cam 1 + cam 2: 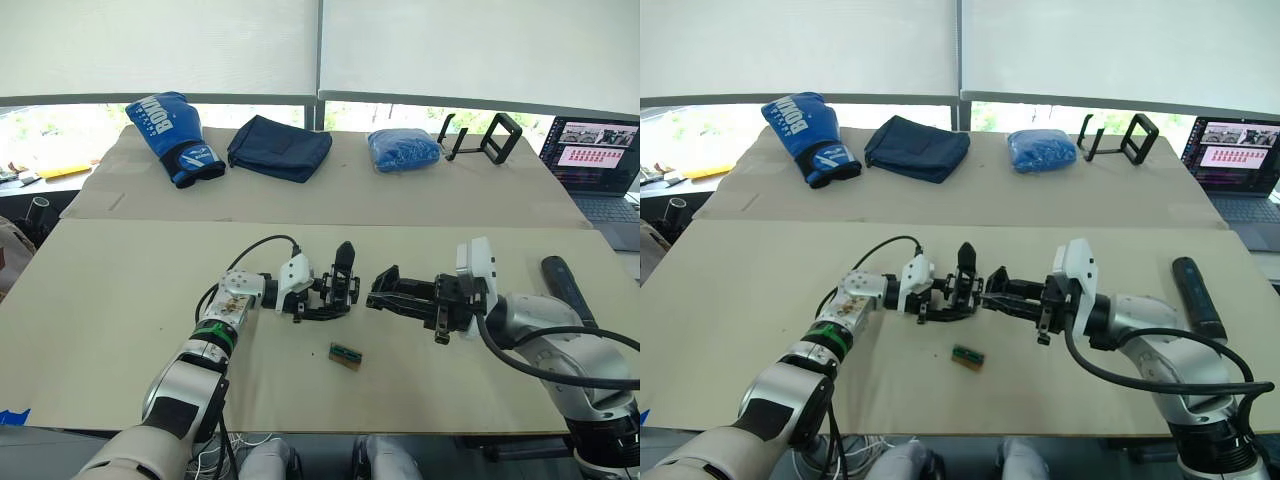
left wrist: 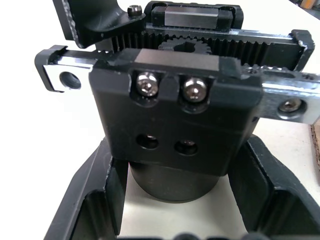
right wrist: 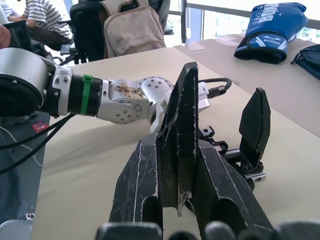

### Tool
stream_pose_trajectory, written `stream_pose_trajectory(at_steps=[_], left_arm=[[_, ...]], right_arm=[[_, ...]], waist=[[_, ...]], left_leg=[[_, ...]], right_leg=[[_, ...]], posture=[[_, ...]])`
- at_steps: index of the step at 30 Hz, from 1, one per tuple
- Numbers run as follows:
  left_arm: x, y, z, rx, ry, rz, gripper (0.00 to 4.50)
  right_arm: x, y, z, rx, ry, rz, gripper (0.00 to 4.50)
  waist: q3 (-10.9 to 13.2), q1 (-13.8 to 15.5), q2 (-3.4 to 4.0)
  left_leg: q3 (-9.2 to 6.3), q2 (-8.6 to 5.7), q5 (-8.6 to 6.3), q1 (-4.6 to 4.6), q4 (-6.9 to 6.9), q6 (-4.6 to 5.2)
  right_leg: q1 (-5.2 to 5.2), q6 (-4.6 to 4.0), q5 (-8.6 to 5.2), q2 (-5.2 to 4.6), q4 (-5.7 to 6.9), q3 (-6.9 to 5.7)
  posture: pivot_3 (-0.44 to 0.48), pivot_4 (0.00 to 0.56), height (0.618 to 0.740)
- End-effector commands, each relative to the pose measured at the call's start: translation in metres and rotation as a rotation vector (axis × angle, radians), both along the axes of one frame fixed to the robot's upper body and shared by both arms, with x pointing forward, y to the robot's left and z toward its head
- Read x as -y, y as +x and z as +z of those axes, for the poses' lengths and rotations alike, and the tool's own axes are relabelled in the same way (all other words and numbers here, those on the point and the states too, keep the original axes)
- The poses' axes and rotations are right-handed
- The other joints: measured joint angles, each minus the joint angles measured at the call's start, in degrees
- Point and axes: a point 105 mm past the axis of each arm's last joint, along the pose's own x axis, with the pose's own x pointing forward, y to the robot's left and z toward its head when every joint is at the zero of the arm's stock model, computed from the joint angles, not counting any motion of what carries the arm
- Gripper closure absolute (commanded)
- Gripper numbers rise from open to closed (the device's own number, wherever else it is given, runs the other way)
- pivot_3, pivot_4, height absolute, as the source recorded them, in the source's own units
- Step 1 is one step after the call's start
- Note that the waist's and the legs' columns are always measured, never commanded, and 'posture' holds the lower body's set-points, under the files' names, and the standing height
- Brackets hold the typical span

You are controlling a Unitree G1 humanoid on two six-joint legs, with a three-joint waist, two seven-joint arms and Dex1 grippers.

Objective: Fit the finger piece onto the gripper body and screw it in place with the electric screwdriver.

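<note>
Two grippers meet mid-surface: left gripper (image 1: 335, 298) jaws clamp the gripper body (image 2: 180, 125); right gripper (image 1: 1002, 296) jaws pinch the finger piece (image 3: 180, 145), upright, just right of it; electric screwdriver (image 1: 566, 285) far right.

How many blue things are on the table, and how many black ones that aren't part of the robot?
Blue: 3 (glove, bag, bundle)
Black: 4 (gripper body, finger piece, screwdriver, stand)
Total: 7
</note>
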Motion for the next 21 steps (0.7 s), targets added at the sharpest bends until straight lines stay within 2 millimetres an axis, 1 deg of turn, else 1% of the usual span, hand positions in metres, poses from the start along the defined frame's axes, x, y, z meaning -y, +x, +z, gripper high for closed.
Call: stream_pose_trajectory(at_steps=[1,6,11,14,17,21], left_arm=[[0.003,0.003,0.006,0.031,-0.001,-0.006,2.19],[0.004,0.002,0.006,0.027,-0.001,-0.012,2.19],[0.006,0.000,0.004,0.010,0.011,-0.025,2.19],[0.007,0.001,0.002,0.005,0.020,-0.021,2.19],[0.007,0.001,0.001,-0.003,0.029,-0.017,2.19],[0.005,0.000,-0.002,-0.018,0.036,-0.013,2.19]], right_arm=[[-0.011,-0.002,0.019,0.094,0.027,0.047,4.09],[-0.026,0.008,0.018,0.127,0.008,0.089,4.09],[-0.040,0.029,0.007,0.126,-0.049,0.113,4.09],[-0.046,0.034,0.004,0.141,-0.069,0.151,4.09],[-0.049,0.037,-0.002,0.154,-0.124,0.184,4.09],[-0.049,0.044,-0.006,0.146,-0.138,0.179,4.09]], waist=[[0.00,-0.02,0.00],[0.00,-0.02,0.00],[0.00,-0.15,0.01],[-0.01,-0.04,0.01],[-0.01,-0.10,0.01],[-0.01,-0.09,0.02]], left_leg=[[0.00,0.00,0.00,0.00,0.03,0.00],[-0.01,0.00,-0.01,-0.03,0.11,0.02],[0.01,-0.01,-0.04,-0.07,0.21,0.06],[0.02,-0.01,-0.04,-0.09,0.25,0.06],[0.03,-0.02,-0.04,-0.10,0.25,0.06],[0.03,-0.01,-0.04,-0.09,0.30,0.06]], right_leg=[[0.00,0.00,0.00,0.00,0.02,0.00],[0.00,0.00,0.00,0.01,0.06,-0.02],[0.00,0.01,0.00,0.01,0.09,-0.03],[0.00,0.01,0.00,0.01,0.11,-0.07],[0.01,0.02,0.00,0.01,0.10,-0.08],[0.01,0.03,0.01,0.00,0.15,-0.08]], posture=[[0.000,0.150,0.740],[0.000,0.150,0.740],[0.000,0.150,0.740],[0.000,0.150,0.740],[0.000,0.150,0.740],[0.000,0.150,0.740]])
